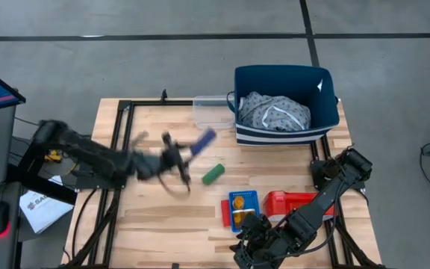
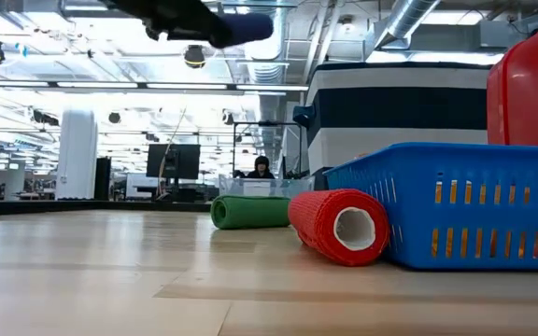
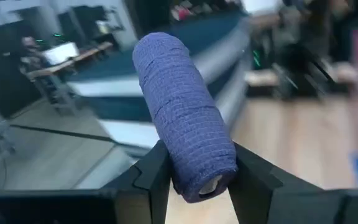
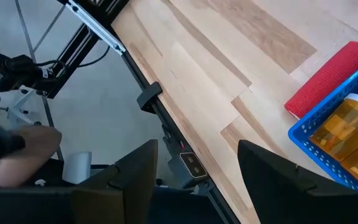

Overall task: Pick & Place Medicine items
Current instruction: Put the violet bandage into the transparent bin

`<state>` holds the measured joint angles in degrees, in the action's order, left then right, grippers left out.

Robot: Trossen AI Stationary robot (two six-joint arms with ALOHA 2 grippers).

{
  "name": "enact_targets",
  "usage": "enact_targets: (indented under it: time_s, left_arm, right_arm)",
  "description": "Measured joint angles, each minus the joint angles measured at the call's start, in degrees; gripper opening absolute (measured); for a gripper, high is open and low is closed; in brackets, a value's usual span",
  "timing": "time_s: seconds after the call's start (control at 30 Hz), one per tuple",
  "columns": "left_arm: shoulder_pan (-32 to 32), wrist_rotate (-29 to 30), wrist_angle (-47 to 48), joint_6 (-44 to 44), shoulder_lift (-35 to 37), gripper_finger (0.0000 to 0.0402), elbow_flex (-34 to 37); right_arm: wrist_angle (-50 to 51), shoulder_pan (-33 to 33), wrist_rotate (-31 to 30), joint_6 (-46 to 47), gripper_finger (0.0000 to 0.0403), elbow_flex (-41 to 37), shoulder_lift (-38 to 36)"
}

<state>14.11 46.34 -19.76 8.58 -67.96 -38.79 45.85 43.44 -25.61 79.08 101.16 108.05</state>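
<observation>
My left gripper [image 1: 181, 155] [image 3: 197, 171] is raised above the middle of the table, shut on a blue roll of wrap [image 1: 204, 140] [image 2: 246, 28]. A green roll [image 1: 213, 174] [image 2: 250, 212] lies on its side on the table. A red roll [image 2: 339, 226] [image 4: 328, 78] lies against a small blue basket [image 1: 231, 200] [image 2: 456, 219]. Orange translucent pill bottles [image 1: 243, 205] [image 4: 347, 127] lie in that basket. My right gripper [image 1: 254, 246] [image 4: 197, 165] waits open at the table's near edge, right of centre. My left gripper pinches the blue roll's near end [image 3: 194, 174] between its two fingers [image 3: 154, 177]. The fingers come level from the table's left. The roll sticks out past them, along their direction, toward the far right. It is lifted clear of the table.
A dark blue bin [image 1: 323, 104] holding grey cloth stands at the far right, with a clear plastic tub [image 1: 211, 112] beside it. A red container [image 1: 290, 202] sits right of the basket. Black frame rails [image 4: 148, 93] edge the table. A person's hand [image 4: 17, 152] shows beyond the near edge.
</observation>
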Motion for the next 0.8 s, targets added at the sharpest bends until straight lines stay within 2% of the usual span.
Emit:
enact_targets:
  time_s: [0.1, 0.2, 0.3, 0.37, 0.53, 0.8]
  left_arm:
    - [-12.58, -9.98, 1.73, -0.8, 6.84, 0.0123, 0.0]
    - [-26.8, -25.9, 4.47, -5.55, 10.38, 0.0123, -0.04]
    - [-39.99, -44.46, 7.45, -10.65, 9.31, 0.0123, -0.85]
    - [-46.42, -51.58, 7.38, -12.19, 6.52, 0.0123, -1.41]
    - [-55.44, -58.9, 6.62, -13.6, -3.63, 0.0123, -4.56]
    - [-56.49, -60.57, 6.27, -13.62, -21.23, 0.0123, -12.74]
  right_arm:
    - [-0.12, 0.0, -0.53, 0.54, 0.0219, 0.0, 0.0]
    - [-0.12, -0.02, -1.73, 1.79, 0.0219, 0.0, 0.0]
    - [-0.36, -0.25, -2.17, 2.58, 0.0219, 0.0, 0.0]
    - [-0.65, -0.47, -2.94, 2.95, 0.0219, 0.02, 0.0]
    - [-1.11, -1.6, -2.99, 2.97, 0.0219, 0.02, 0.0]
    - [-1.41, -3.34, -2.43, 1.5, 0.0219, 0.02, 0.0]
